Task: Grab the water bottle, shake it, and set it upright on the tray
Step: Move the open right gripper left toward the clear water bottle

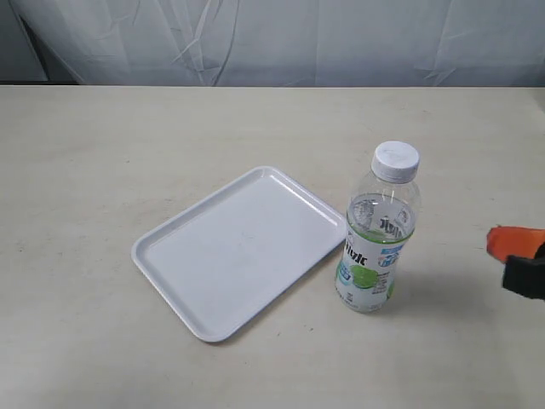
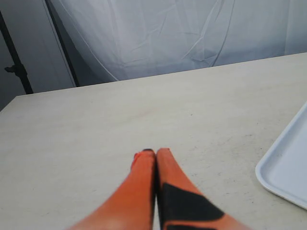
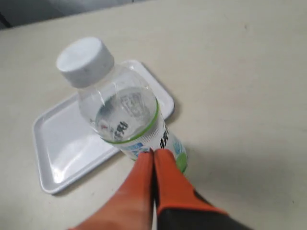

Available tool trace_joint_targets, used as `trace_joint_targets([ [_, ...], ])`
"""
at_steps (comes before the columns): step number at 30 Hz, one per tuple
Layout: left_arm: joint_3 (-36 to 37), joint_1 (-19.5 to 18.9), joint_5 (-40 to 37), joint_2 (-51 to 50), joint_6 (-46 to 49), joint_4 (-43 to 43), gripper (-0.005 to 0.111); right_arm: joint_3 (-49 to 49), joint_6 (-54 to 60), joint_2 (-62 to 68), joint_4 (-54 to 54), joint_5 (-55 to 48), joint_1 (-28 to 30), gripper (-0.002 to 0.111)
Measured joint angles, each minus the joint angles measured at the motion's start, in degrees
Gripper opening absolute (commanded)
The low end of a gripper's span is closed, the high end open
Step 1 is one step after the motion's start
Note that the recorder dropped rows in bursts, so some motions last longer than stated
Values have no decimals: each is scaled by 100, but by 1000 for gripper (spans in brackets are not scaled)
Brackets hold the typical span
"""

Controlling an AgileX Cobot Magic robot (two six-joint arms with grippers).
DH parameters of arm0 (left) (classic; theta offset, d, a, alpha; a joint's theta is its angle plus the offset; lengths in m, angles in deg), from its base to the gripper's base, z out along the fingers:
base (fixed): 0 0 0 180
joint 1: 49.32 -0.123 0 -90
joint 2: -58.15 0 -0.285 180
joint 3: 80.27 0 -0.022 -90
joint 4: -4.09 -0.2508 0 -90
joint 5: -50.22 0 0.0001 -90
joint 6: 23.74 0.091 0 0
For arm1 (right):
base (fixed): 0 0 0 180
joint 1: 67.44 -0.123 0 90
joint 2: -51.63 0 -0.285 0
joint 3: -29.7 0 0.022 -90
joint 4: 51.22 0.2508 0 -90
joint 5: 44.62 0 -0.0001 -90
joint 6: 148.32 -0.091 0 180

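Note:
The water bottle (image 1: pixel 380 230) stands upright on the table, clear with a white cap and a green and blue label, just off the right edge of the white tray (image 1: pixel 240 249). My right gripper (image 1: pixel 517 258) shows as an orange and black tip at the far right edge of the exterior view, apart from the bottle. Seen from the right wrist, that gripper (image 3: pixel 154 152) is shut and empty, pointing at the bottle (image 3: pixel 125 112), with the tray (image 3: pixel 62 143) behind. My left gripper (image 2: pixel 152 153) is shut and empty over bare table, the tray's corner (image 2: pixel 284 175) to one side.
The pale table (image 1: pixel 102 145) stretches around the tray and bottle. A white cloth backdrop (image 1: pixel 281 38) hangs behind the far edge of the table. The left arm does not show in the exterior view.

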Motion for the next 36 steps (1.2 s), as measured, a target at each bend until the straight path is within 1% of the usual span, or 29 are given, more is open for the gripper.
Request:
trace_joint_targets([
  [2,0,0,0,0,0,0,0,0,763,771,568,-37,-71,-1],
  [4,0,0,0,0,0,0,0,0,1219,1017,849,-48,-192,-1],
  [6,0,0,0,0,0,0,0,0,1378,1045,923,-48,-322,-1],
  [13,0,0,0,0,0,0,0,0,1439,954,1140,-12,-859,-1],
  [16,0,0,0,0,0,0,0,0,1439,954,1167,-1,-976,-1],
  [30,0,0,0,0,0,0,0,0,1439,954,1357,336,-1001,0],
  [32,0,0,0,0,0,0,0,0,1439,1018,1357,393,-1001,9],
  [33,0,0,0,0,0,0,0,0,1439,1068,1357,406,-1012,18],
  [35,0,0,0,0,0,0,0,0,1439,1242,1368,396,-1012,42],
  [36,0,0,0,0,0,0,0,0,1439,1344,1368,395,-1012,60],
])
